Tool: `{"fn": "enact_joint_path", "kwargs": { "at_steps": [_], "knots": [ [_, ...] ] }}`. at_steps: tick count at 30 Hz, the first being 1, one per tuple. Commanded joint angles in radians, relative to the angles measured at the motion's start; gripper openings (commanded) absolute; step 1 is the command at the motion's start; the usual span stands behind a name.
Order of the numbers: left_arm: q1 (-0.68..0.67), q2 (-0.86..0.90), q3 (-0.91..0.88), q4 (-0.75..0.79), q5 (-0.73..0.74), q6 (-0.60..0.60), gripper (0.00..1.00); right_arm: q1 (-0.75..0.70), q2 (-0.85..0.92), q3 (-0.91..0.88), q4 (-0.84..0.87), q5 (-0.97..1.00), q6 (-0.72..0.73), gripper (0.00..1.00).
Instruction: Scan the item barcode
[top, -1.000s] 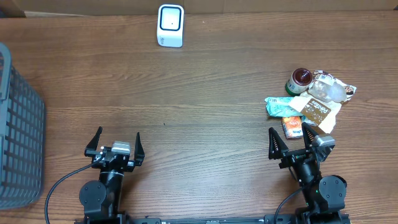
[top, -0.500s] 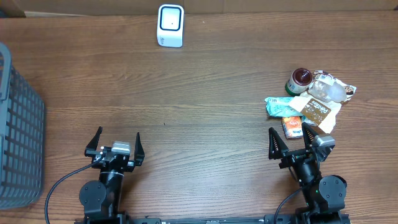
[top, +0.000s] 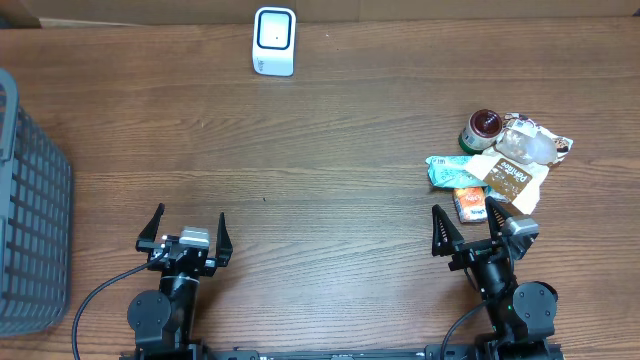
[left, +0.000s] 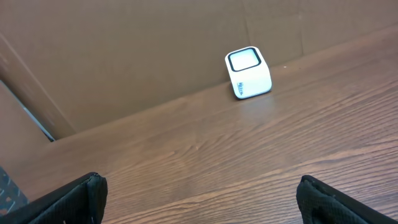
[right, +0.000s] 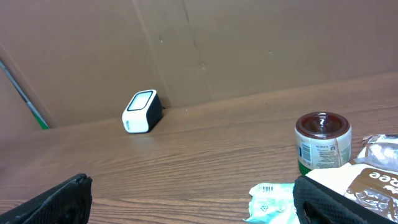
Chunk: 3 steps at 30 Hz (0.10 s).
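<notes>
Left gripper (top: 188, 222) and right gripper (top: 467, 222) open, empty. Green packet (top: 450, 170) judged light, crinkly, slippery; pinch its free left end.

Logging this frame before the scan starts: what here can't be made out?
- Snack pile, overhead: labels and barcodes too small to read.
- Green packet, right wrist: cut off by the bottom edge.
- Brown pouch, right wrist: cut off by the frame corner.
- Basket, overhead: cut off by the left edge.

Most of the brand name is legible, on the brown packet (right: 373, 186).
</notes>
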Motion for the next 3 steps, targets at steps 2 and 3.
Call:
{"fn": "enact_joint_path", "kwargs": {
  "at_steps": [2,3],
  "knots": [
    [-0.007,-0.013,-0.007,0.001,-0.005,0.016,1.0,0.006,-0.012,-0.011,0.006,0.012,-0.004,1.0],
    [-0.007,-0.013,-0.007,0.001,-0.006,0.016,1.0,0.006,-0.012,-0.011,0.006,0.012,-0.004,1.0]
  ]
}}
